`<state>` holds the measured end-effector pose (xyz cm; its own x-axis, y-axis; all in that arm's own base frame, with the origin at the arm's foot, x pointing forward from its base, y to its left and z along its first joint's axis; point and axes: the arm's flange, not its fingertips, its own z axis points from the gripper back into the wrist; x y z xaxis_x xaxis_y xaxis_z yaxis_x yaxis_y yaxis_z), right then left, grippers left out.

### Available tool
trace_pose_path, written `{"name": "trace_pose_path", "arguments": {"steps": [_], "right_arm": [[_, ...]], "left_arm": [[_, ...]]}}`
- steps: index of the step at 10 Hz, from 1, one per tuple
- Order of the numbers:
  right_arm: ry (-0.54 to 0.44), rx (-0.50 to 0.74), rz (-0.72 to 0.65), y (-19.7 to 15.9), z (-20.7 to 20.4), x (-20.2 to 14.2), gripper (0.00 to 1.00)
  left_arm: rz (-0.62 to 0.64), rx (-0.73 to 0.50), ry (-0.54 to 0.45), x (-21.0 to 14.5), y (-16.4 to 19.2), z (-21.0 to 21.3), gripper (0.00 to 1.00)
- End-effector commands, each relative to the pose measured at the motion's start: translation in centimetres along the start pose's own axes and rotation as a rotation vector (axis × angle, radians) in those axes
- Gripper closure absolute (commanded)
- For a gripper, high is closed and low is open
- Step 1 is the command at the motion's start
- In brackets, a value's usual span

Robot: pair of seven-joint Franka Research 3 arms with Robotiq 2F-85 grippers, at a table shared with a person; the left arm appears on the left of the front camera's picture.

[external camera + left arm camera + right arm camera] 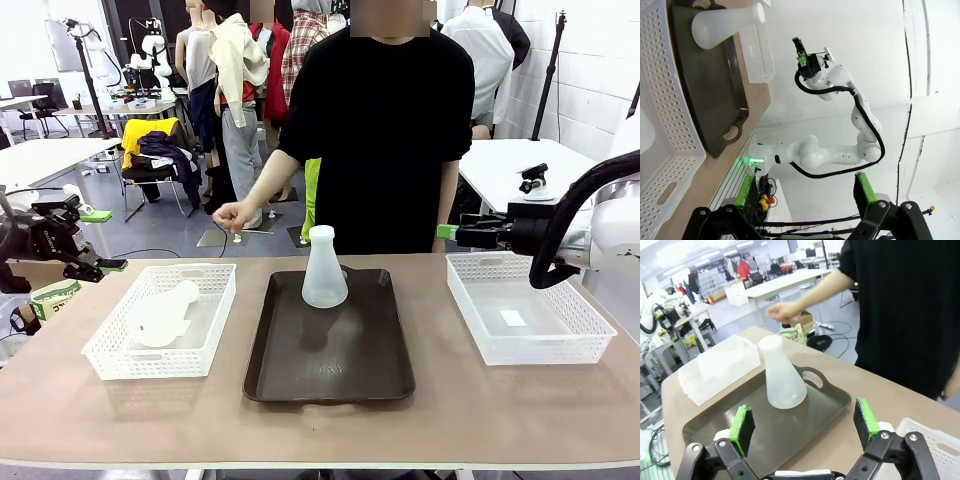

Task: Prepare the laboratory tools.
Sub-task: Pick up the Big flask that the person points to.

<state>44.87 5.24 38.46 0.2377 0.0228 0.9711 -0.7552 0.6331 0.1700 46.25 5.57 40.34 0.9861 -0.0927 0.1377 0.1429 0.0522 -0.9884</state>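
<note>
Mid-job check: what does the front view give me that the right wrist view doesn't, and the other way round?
Front view: a second flask lying on its side in the left basket, and the whole right basket. Right wrist view: the right gripper from close up, green pads wide apart with nothing between them, pointing toward the dark tray. Both: the upright flask standing on the dark tray, the left basket, and the person's hand raised beyond the table's far edge.

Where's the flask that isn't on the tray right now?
In the front view, that flask lies on its side inside the left mesh basket, beside the dark tray where the other flask stands upright.
</note>
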Motion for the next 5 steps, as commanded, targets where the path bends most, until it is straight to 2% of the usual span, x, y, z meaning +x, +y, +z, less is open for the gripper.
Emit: {"name": "trace_pose_path", "arguments": {"steps": [1,5], "right_arm": [[0.015,-0.039,0.008,0.25,0.81,0.58,0.0],[0.015,-0.039,0.008,0.25,0.81,0.58,0.0]], "left_arm": [[-0.005,0.007,-0.005,0.04,-0.19,-0.04,0.0],[-0.005,0.007,-0.005,0.04,-0.19,-0.04,0.0]]}}
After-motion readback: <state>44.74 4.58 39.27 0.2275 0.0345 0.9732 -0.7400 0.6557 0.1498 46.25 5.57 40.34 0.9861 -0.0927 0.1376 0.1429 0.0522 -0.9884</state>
